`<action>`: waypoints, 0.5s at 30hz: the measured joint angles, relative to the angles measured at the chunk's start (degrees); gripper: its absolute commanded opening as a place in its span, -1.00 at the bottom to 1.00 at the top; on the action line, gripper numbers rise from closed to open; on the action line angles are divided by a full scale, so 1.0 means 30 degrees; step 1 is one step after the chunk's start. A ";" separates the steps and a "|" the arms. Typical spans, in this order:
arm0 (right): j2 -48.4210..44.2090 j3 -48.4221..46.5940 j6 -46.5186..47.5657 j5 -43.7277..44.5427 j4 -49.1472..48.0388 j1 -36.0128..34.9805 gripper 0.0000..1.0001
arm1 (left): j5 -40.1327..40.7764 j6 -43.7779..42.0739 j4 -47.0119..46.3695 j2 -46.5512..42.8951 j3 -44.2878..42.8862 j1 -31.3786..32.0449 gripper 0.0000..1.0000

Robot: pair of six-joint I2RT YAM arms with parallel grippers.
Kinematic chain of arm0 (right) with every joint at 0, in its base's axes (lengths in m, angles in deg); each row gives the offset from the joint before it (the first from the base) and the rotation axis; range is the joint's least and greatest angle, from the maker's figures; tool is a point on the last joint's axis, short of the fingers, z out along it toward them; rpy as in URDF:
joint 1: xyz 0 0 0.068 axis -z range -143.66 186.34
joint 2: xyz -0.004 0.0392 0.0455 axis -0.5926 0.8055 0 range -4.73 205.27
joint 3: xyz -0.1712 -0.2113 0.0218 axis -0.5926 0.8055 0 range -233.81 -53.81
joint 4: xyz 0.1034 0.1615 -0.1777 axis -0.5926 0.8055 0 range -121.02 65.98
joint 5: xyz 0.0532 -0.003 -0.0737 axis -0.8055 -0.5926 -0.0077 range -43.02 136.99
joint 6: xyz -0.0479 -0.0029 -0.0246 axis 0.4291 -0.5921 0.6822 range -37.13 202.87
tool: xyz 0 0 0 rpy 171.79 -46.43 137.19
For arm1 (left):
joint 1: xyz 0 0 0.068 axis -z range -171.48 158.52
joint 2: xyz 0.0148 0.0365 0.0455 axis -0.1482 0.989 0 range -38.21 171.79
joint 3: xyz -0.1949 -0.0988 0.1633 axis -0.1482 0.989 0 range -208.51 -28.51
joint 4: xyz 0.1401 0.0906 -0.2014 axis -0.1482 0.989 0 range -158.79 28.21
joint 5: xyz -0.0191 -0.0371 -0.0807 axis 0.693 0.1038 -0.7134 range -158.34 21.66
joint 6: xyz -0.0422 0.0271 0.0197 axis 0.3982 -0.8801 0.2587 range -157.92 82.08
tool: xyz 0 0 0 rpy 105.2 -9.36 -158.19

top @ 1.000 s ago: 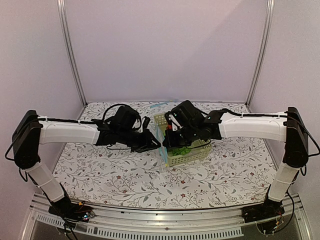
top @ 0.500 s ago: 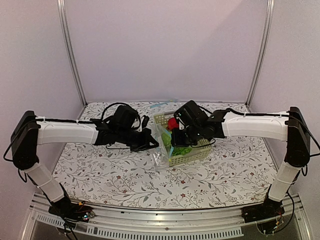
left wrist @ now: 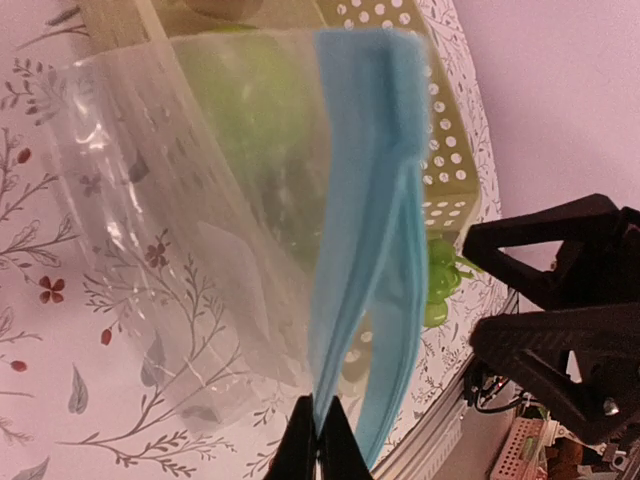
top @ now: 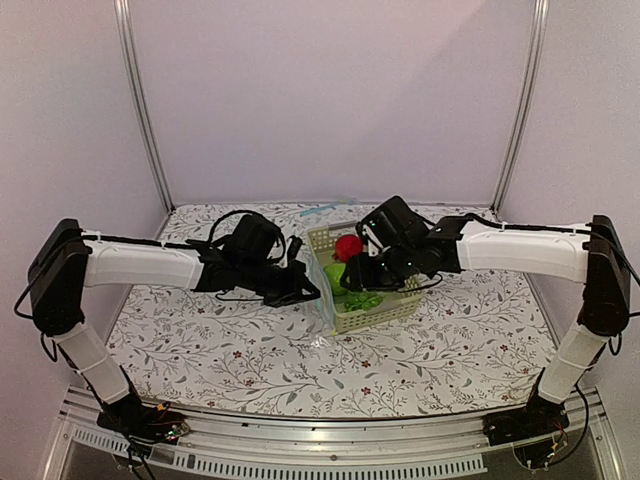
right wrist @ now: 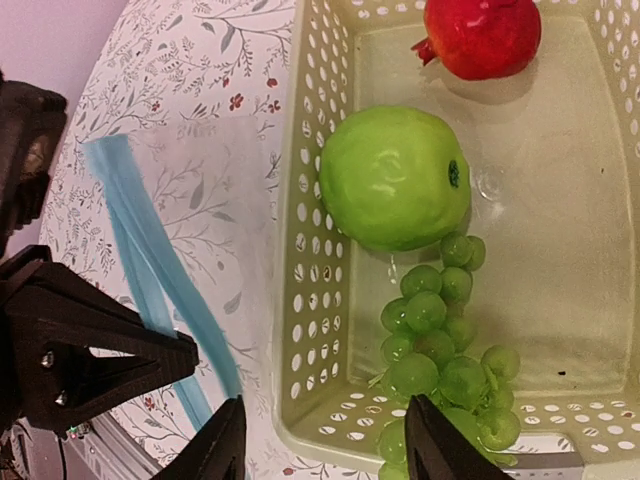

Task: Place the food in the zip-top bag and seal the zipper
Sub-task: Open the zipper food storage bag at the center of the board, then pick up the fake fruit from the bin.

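- Two arms meet over the tabletop (top: 200,340) in the top view; the pomegranate (top: 348,247) sits in the basket (top: 385,312), just beside the zip-top bag (top: 324,300).
- Left wrist view: the left gripper (left wrist: 318,440) pinches the zipper (left wrist: 365,200), likely to keep the barely parted mouth presented.
- Right wrist view: the right gripper (right wrist: 325,410) gapes above the green apple (right wrist: 393,178); grapes (right wrist: 435,350) crowd one side, the basket wall another.
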 measured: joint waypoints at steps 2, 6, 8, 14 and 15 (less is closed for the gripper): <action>-0.0772 0.0000 0.0393 0.0255 0.0430 -0.0007 0.35 | -0.0073 0.0007 0.0015 0.0270 0.0000 -0.0022 -1.00; -0.2164 -0.0066 0.1005 0.1027 0.1457 0.0168 0.47 | -0.0168 0.0007 0.0015 0.0415 -0.0058 -0.0044 -1.00; -0.2259 -0.0095 0.1195 0.1071 0.1865 0.0539 0.53 | -0.0219 0.0000 0.0000 0.0415 -0.0182 -0.0051 -1.00; -0.0605 -0.0240 0.2004 0.0896 0.2973 0.1413 0.69 | -0.0240 0.0007 -0.0058 0.0423 -0.0291 -0.0066 -1.00; -0.0153 -0.0401 0.2171 0.0852 0.3177 0.1464 0.70 | -0.0240 0.0007 -0.0066 0.0423 -0.0291 -0.0066 -1.00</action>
